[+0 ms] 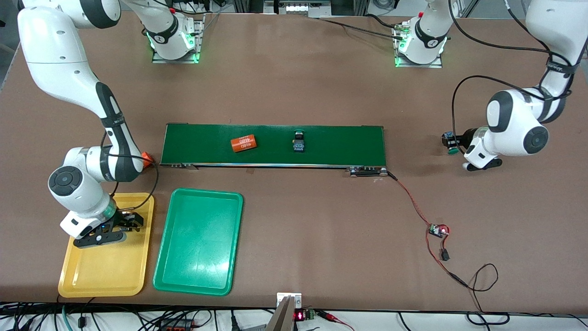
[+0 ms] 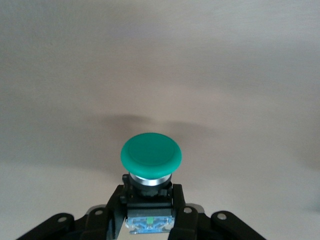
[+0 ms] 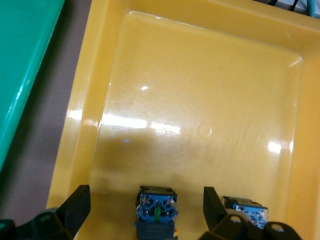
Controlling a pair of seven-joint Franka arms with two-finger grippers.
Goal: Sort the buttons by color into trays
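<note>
Your left gripper (image 2: 148, 220) clamps a green-capped push-button switch (image 2: 151, 156); only your right wrist view shows the spread right gripper (image 3: 145, 205) over two blue-based buttons (image 3: 157, 207) in the shallow yellow plastic tray (image 3: 200, 75).

Green-capped button (image 2: 151, 156): glossy green dome cap, silver collar, black body, blue base with a small green mark.
Buttons in yellow tray (image 3: 157, 209): two, blue bases on dark bodies; cap colours hidden.
Button on belt (image 1: 299, 140): dark body, bluish base.
Yellow tray (image 1: 92, 273): plain glossy yellow.
Green tray (image 1: 197, 239): plain glossy green.
Conveyor belt (image 1: 340, 145): dark green, plain.
Cylinder (image 1: 243, 143): orange, pale "4680" marking.
Circuit board (image 1: 437, 230): dark, on red wires.
Table (image 1: 321, 220): matt brown.
Arms: white shells, black joints.
Left gripper (image 2: 150, 220) and right gripper (image 3: 145, 212): black.
</note>
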